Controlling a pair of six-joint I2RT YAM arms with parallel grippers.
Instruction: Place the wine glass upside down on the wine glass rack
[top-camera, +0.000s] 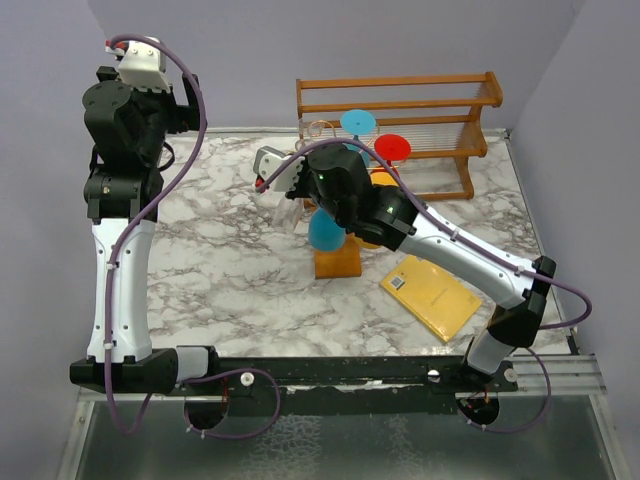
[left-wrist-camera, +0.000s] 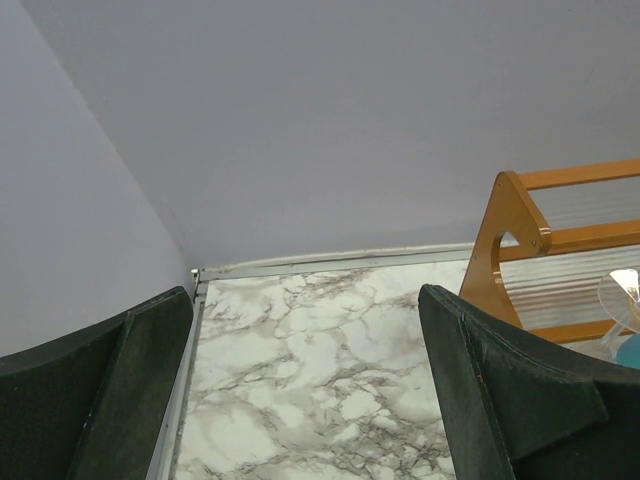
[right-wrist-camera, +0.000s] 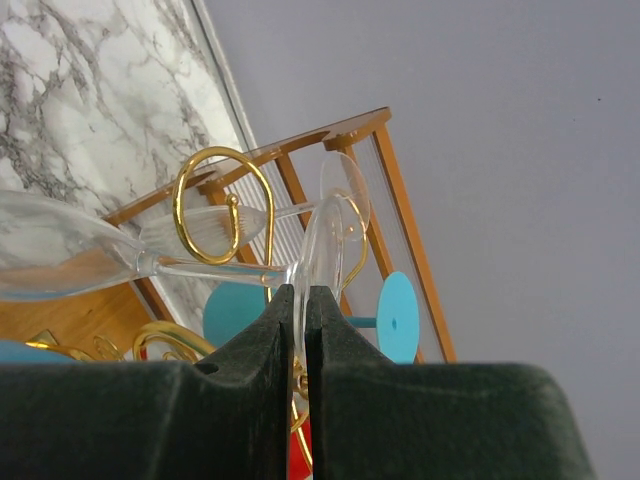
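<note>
While right hand (right-wrist-camera: 297, 296) pinches one wine glass (right-wrist-camera: 60, 255), second clear glass (right-wrist-camera: 205, 230) by rack (right-wrist-camera: 214, 152).

Yellow book (top-camera: 432, 297) (a notepad, perhaps) lies before wooden shelf (top-camera: 420, 80).

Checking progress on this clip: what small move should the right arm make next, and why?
Probably slide the clear wine glass until its stem sits in the gold wire scroll rack. The right pincer is shut on the glass's foot, and the stem lies beside a scroll loop, not clearly seated.
</note>
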